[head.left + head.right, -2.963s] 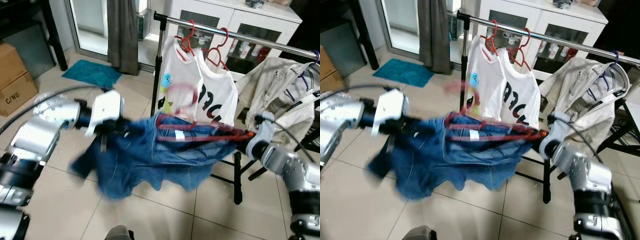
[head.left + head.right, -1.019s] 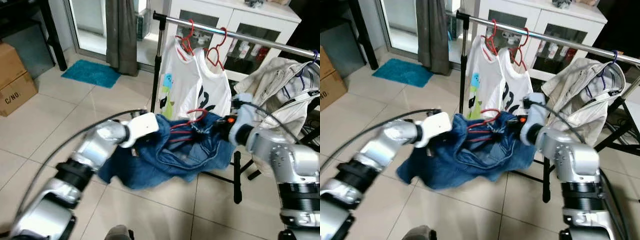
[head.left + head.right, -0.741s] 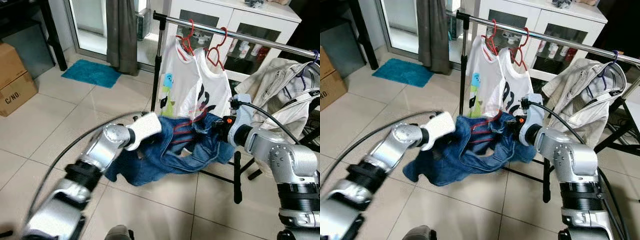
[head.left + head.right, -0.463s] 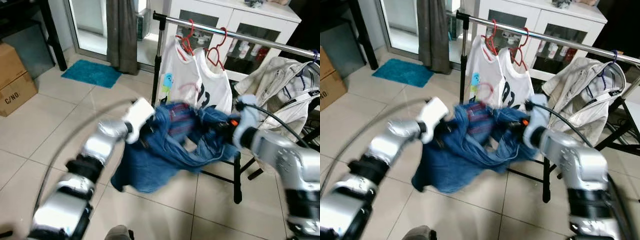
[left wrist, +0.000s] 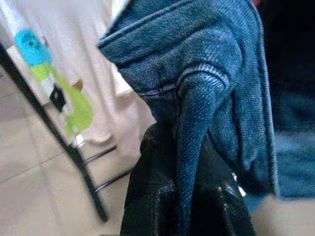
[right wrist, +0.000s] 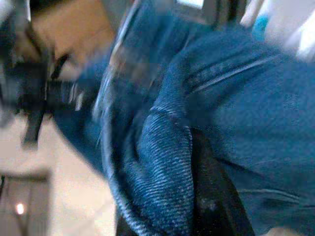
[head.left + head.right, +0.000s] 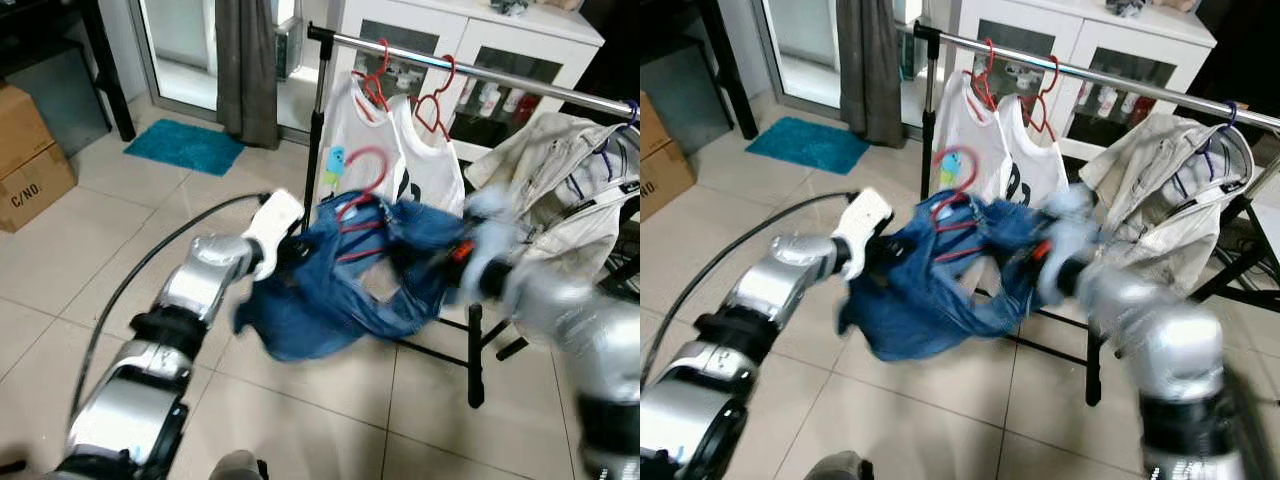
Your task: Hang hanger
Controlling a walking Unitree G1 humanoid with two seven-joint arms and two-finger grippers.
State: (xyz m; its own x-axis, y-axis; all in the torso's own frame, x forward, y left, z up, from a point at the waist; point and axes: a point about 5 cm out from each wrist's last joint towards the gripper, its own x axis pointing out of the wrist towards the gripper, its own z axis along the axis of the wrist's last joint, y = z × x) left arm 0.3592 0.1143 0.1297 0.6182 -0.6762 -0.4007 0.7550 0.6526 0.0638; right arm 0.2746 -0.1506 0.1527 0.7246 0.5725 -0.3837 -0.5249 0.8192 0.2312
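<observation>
We see the blue denim garment (image 7: 345,285) on a red wire hanger (image 7: 358,195), held up in front of the silver clothes rail (image 7: 480,72), below the white T-shirts (image 7: 385,160). Our left end effector (image 5: 184,196) is clamped on the denim; the right end effector (image 6: 197,196) also grips denim, blurred

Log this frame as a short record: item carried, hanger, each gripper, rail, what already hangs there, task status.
item carried: blue denim garment, held up between both arms below the rail
hanger: red hanger in the garment, hook up, not yet on the rail
left gripper: jaws shut on a denim fold
right gripper: against the denim, blurred; grip unclear
rail: metal clothes rail
already hanging: two white T-shirts on red hangers, beige jacket
task status: not hung
</observation>
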